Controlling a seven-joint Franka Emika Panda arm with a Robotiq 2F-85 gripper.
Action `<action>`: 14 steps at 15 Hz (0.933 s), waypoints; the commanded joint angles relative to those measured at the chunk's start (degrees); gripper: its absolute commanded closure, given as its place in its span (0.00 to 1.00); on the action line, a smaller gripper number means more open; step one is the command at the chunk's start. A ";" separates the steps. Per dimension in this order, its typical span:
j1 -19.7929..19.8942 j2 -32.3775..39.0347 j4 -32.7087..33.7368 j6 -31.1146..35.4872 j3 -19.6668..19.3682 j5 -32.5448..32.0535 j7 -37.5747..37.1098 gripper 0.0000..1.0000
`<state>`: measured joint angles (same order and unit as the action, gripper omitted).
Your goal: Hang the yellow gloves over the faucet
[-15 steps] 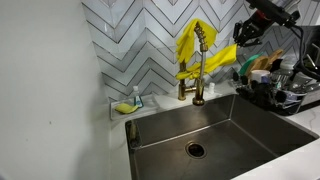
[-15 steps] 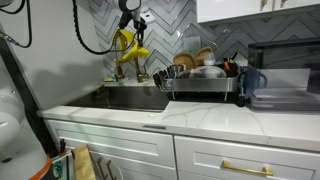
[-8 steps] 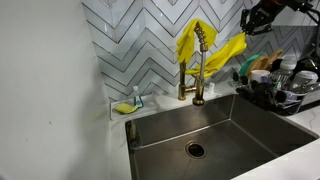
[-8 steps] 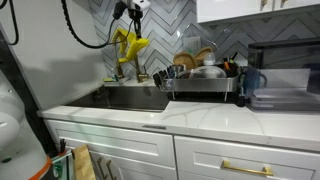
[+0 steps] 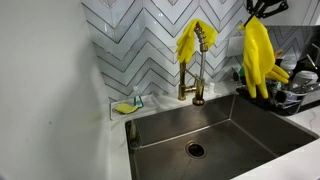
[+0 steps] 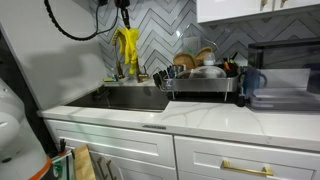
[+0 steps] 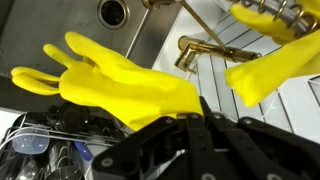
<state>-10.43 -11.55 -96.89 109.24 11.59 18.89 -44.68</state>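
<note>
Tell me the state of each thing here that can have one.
tool: shut on the held glove.
held glove: dangling limp from the tool, off the faucet.
other glove: draped over the faucet's top.
faucet: no water seen running.
dish rack: loaded with dishes.

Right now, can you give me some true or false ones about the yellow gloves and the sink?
1. One glove is draped over the top of the faucet. True.
2. The sponge lies down in the sink. False: it sits in a small holder by the wall, beside the sink.
3. The robot's jaws hold the other glove up in the air, fingers dangling. True.
4. The other glove is touching the faucet. False: in an exterior view it hangs apart from it, off to one side.
</note>
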 commanded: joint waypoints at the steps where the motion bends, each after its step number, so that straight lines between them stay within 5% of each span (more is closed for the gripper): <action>1: -0.94 -1.83 2.03 -4.83 1.88 0.11 0.90 1.00; 14: -5.46 0.92 7.11 1.72 8.03 5.44 2.93 0.98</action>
<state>-15.79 -10.86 -90.16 111.14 19.66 24.48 -41.60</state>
